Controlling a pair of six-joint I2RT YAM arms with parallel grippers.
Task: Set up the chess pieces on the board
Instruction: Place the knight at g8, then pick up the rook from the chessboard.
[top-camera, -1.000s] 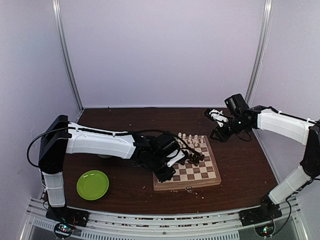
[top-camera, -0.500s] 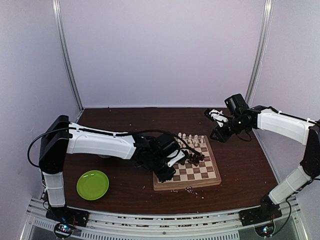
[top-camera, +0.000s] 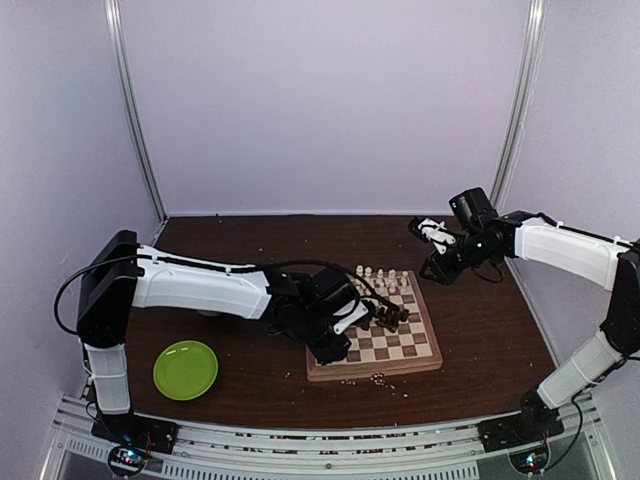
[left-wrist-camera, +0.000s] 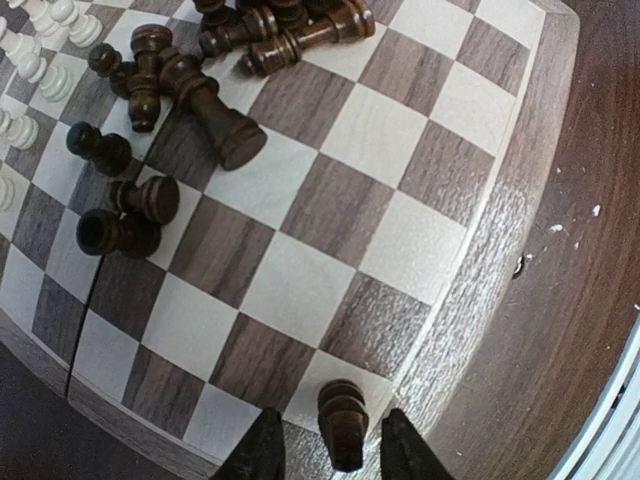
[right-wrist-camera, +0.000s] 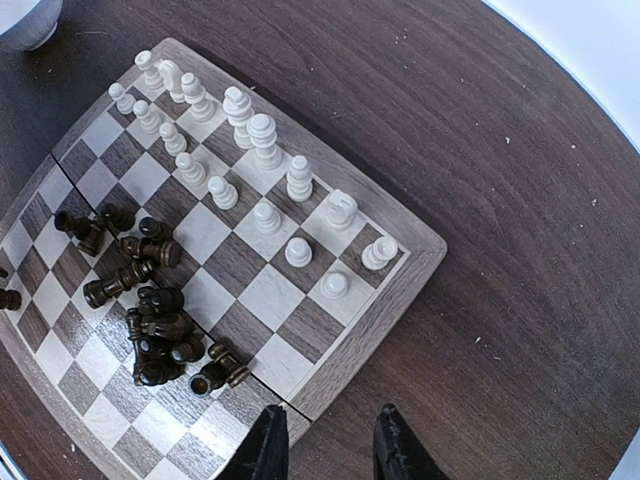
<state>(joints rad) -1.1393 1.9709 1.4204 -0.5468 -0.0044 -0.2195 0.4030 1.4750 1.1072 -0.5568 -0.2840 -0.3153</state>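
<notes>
Chess pieces (left-wrist-camera: 215, 115) in the dark heap run off the left wrist view's top edge. Left gripper (left-wrist-camera: 328, 432), low at the board (left-wrist-camera: 400, 130) corner, straddles an upright dark piece (left-wrist-camera: 343, 415), jaws parted and clear of it; right gripper (right-wrist-camera: 328, 430) hovers off the board, jaws apart, empty.

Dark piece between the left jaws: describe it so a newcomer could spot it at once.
Find the chessboard, then its edge nearest the left arm. One dark piece stands upright there on a pale square, between the left gripper's open jaws. Unlike the other dark pieces, heaped and toppled mid-board, it stands alone.
</notes>
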